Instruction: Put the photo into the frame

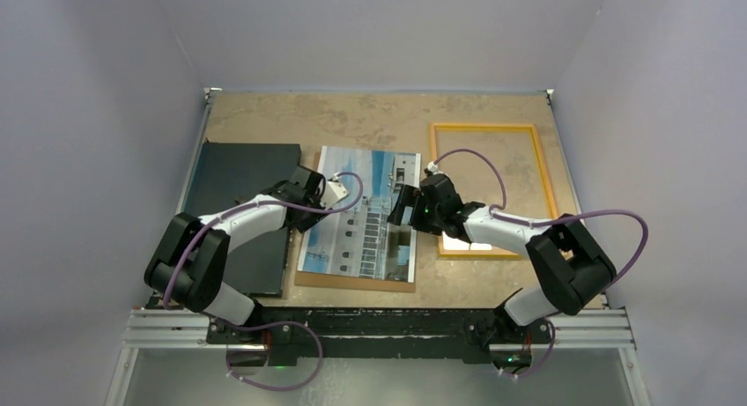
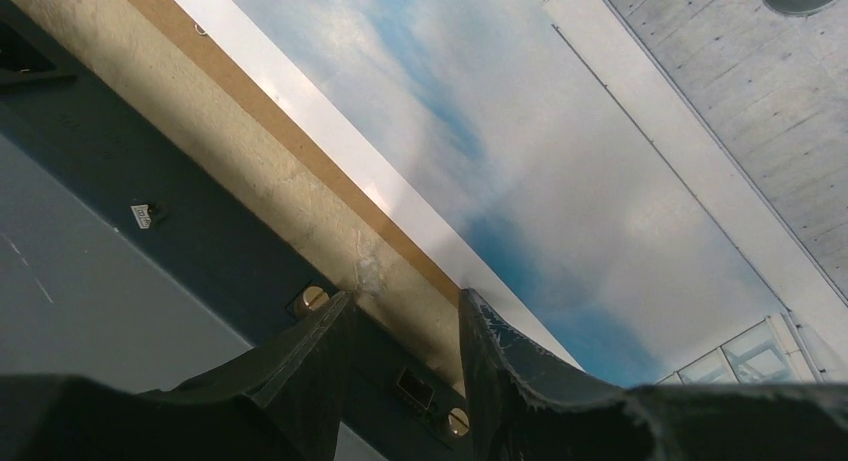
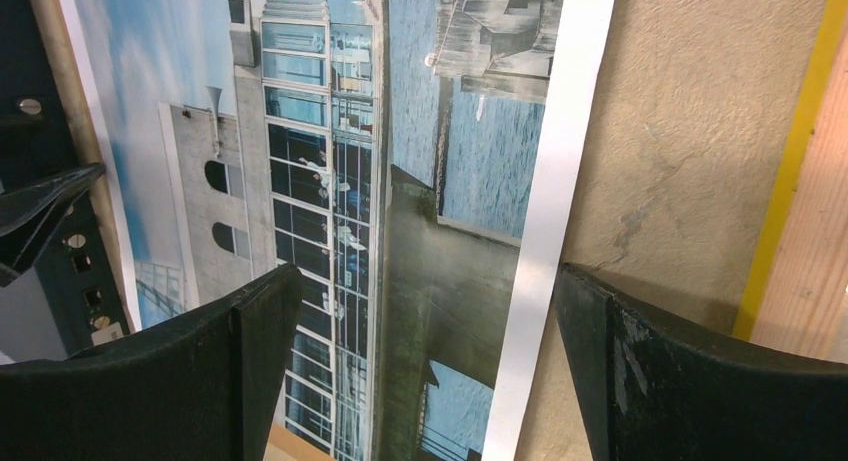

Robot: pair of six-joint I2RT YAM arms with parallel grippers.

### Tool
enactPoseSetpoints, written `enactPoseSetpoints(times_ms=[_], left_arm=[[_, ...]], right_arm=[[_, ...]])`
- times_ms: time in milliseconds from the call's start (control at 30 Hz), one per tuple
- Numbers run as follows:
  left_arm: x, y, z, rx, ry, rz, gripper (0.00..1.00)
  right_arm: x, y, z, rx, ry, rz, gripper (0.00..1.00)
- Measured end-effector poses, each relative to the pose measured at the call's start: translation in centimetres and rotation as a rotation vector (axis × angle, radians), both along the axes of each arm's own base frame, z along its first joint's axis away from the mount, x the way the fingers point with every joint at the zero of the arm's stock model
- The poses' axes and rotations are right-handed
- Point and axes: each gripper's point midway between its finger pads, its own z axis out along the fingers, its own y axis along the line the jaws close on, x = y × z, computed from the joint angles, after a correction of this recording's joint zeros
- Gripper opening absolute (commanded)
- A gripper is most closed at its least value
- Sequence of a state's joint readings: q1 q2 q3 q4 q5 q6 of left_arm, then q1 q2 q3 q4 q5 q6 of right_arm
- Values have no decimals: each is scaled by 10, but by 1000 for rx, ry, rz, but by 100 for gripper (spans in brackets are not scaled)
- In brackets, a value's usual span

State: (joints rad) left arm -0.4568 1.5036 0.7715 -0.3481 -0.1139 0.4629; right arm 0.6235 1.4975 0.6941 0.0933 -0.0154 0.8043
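Note:
The photo [image 1: 359, 214], a white building against blue sky with a white margin, lies flat in the middle of the table on a brown board. The frame [image 1: 438, 159], a thin yellow-orange rectangle, lies to its right with table showing through it. My left gripper [image 1: 322, 191] sits low at the photo's left edge, jaws partly open and nothing between them. In the left wrist view one of its fingers [image 2: 495, 356] is over the photo's [image 2: 520, 161] white margin. My right gripper [image 3: 430, 291] stands wide open astride the photo's [image 3: 330, 181] right margin, beside the frame's [image 3: 790, 151] yellow edge.
A brown backing board [image 1: 352, 279] lies under the photo and sticks out at its near and left edges [image 2: 300, 131]. A black flat board [image 1: 242, 173] lies left of it, under the left arm. Grey walls close in the table on three sides.

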Motion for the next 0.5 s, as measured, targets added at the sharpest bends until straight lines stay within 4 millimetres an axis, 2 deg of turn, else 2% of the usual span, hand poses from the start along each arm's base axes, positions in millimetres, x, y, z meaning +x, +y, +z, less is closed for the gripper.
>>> enactPoseSetpoints(times_ms=[267,500], left_arm=[[-2,-3,0,0,3,2,41],[-6,-24,0,-108,53,-16,41]], right_arm=[[-1,3,1,21,7,-6,98],[0,2,1,25,10,-15,99]])
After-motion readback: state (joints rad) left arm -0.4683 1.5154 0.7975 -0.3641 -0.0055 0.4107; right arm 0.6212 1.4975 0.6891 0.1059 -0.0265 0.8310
